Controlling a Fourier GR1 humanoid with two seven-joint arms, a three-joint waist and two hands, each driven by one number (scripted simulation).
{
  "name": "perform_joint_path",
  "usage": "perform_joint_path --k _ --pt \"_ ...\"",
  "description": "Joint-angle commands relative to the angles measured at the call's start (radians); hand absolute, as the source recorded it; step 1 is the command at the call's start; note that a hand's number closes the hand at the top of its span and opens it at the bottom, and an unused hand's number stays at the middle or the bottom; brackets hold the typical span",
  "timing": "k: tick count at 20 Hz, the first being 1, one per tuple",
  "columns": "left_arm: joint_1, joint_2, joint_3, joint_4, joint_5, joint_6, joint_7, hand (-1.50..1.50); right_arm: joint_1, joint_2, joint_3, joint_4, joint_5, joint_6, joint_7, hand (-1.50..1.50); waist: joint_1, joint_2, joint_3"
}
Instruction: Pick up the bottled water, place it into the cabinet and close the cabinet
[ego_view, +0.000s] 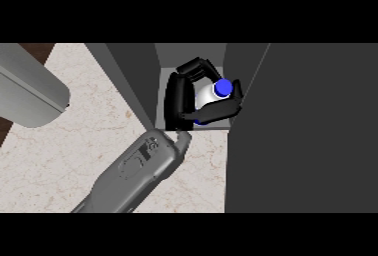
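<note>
While your left hand (177, 97) sits inside the cabinet (136, 80), its black fingers and thumb are curled round the bottled water (207, 99), and that is the whole story right now: the bottle is in the opening, between the grey left wall and the broad dark panel (310, 125) on the right, which I take for the open door. Look at the blue cap (223, 88): it peeks out above the fingers, toward the top right, so the bottle's long axis runs close to upright with a slight lean that way, and the white body lies right in your palm. The thing to settle before you let go is the base, and you can't see it. The thumb crosses the lower part of the bottle, so whether it touches the pale cabinet floor (210, 126) or hangs just above it, I cannot tell. Your grey forearm (140, 170) comes in over the marbled worktop (66, 150) and lies in front of the opening, at its lower left, so it has to come back out before the door can swing. This hand is just beside the panel and looks the likelier one for the closing push. Your right hand shows nowhere; only a big rounded grey shape (29, 90) at the left edge, cut off.
</note>
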Motion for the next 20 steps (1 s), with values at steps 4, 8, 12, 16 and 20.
perform_joint_path --k 4,8,12,16,20 --pt "-0.043 0.011 0.045 0.169 0.016 -0.068 -0.053 1.50 0.008 0.005 -0.048 -0.077 -0.136 0.007 0.052 -1.50 0.007 0.000 0.000" --pt "-0.082 -0.001 0.046 0.325 0.034 -0.052 -0.120 1.50 -0.005 0.006 -0.027 -0.097 -0.135 0.002 0.082 -1.50 -0.012 0.007 -0.001" --pt "-0.068 0.010 0.138 0.366 0.066 -0.143 -0.160 1.50 -0.015 -0.002 -0.077 -0.019 -0.146 0.050 0.027 -1.50 0.002 0.001 0.000" --pt "-0.148 -0.001 0.157 0.469 0.142 -0.098 -0.243 1.50 -0.035 -0.029 -0.100 -0.009 -0.193 0.062 0.050 -1.50 -0.016 0.006 0.000" --pt "-0.217 -0.001 0.178 0.588 0.153 -0.118 -0.269 1.50 -0.034 0.007 -0.058 -0.028 -0.138 0.067 0.053 -1.50 -0.023 0.008 0.000"
